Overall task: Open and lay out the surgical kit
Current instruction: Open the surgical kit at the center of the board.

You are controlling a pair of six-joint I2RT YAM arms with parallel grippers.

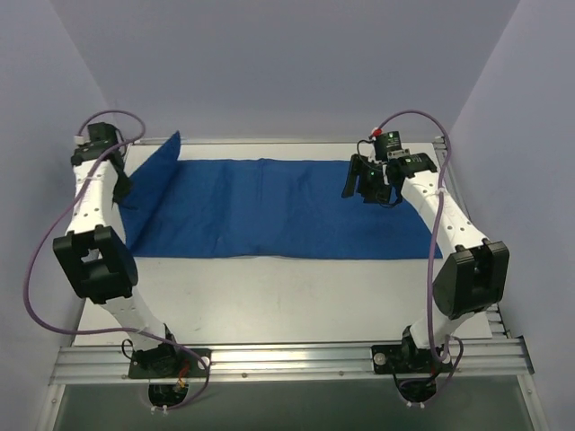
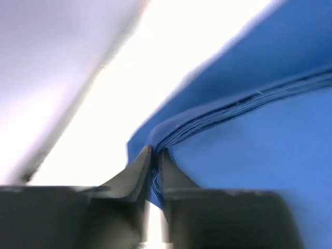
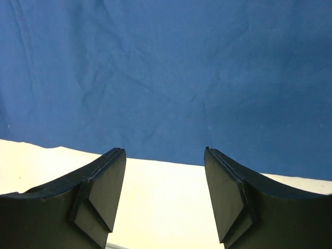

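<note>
The surgical kit shows as a royal-blue cloth wrap (image 1: 269, 208) lying long and flat across the back half of the table. Its left end is folded up into a raised corner (image 1: 164, 154). My left gripper (image 1: 122, 185) is at that end, and in the left wrist view it (image 2: 154, 151) is shut on the layered edge of the blue cloth (image 2: 259, 155). My right gripper (image 1: 364, 184) hovers over the right part of the wrap. In the right wrist view it (image 3: 165, 151) stands open with nothing between its fingers, over the cloth's edge (image 3: 155, 78) and bare table.
The white table top (image 1: 269, 301) lies bare in front of the wrap. An aluminium rail (image 1: 287, 359) carries both arm bases at the near edge. Pale walls close in at left, right and back. Purple cables (image 1: 36, 269) loop beside each arm.
</note>
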